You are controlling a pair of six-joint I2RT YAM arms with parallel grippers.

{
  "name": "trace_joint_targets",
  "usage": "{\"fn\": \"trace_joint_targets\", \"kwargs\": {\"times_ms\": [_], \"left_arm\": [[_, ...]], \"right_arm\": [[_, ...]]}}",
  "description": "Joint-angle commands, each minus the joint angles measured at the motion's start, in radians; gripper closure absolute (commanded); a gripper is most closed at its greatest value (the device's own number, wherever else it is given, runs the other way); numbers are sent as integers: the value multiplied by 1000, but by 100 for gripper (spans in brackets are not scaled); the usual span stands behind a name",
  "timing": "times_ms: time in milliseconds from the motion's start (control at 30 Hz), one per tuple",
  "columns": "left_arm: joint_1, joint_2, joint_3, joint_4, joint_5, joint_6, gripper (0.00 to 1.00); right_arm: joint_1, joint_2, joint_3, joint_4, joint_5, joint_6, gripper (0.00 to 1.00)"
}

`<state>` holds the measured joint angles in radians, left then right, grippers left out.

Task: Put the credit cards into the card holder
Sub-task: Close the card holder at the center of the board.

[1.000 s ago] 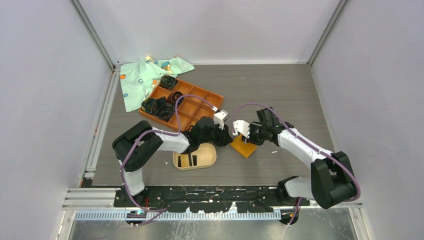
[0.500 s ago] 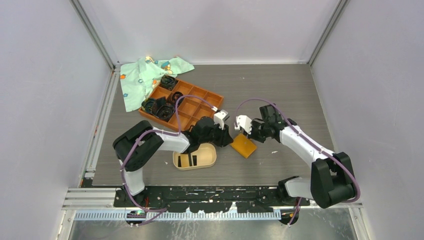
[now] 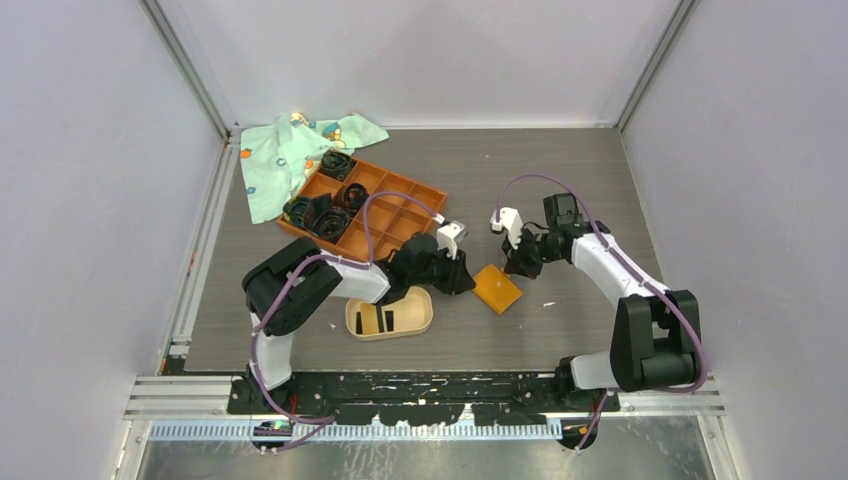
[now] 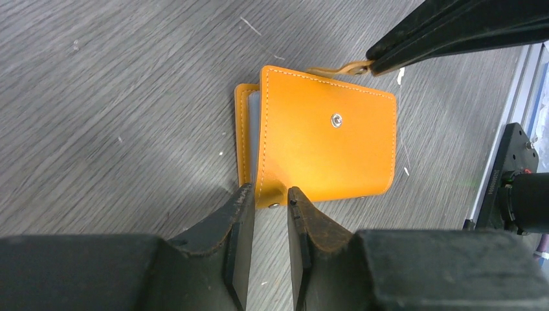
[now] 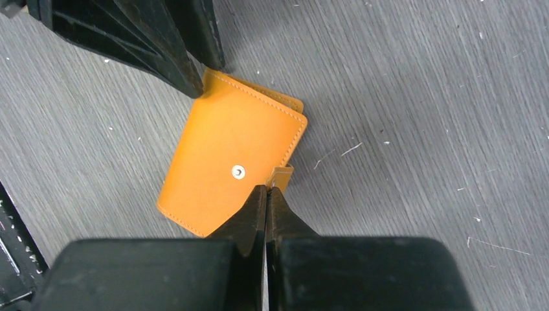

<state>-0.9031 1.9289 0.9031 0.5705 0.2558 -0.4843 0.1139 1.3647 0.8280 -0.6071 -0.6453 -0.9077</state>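
a beige tray (image 3: 421, 323) sits on the worktop (image 3: 570, 180) with a tan piece and black strips lying inside. just to its right lies the orange wallet (image 3: 497, 288); my left end effector (image 4: 270, 195) clamps its edge, and my right end effector (image 5: 265, 192) is pinched together on its strap tab (image 5: 282, 173).

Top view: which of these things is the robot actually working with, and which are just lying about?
In the job: beige oval rimmed tray; flat orange snap-button wallet, gripped.
Lying about: orange grid tray; black coiled bands in it; green patterned cloth.
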Motion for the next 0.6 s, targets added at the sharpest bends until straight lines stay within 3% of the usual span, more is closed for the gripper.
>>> {"fn": "trace_joint_targets", "kwargs": {"times_ms": [0, 567], "left_arm": [[-12, 26, 57, 70, 28, -24, 74], [-32, 38, 78, 139, 67, -84, 76]], "right_arm": [[-5, 13, 55, 1, -26, 35, 99], [-8, 33, 38, -142, -12, -187, 99]]}}
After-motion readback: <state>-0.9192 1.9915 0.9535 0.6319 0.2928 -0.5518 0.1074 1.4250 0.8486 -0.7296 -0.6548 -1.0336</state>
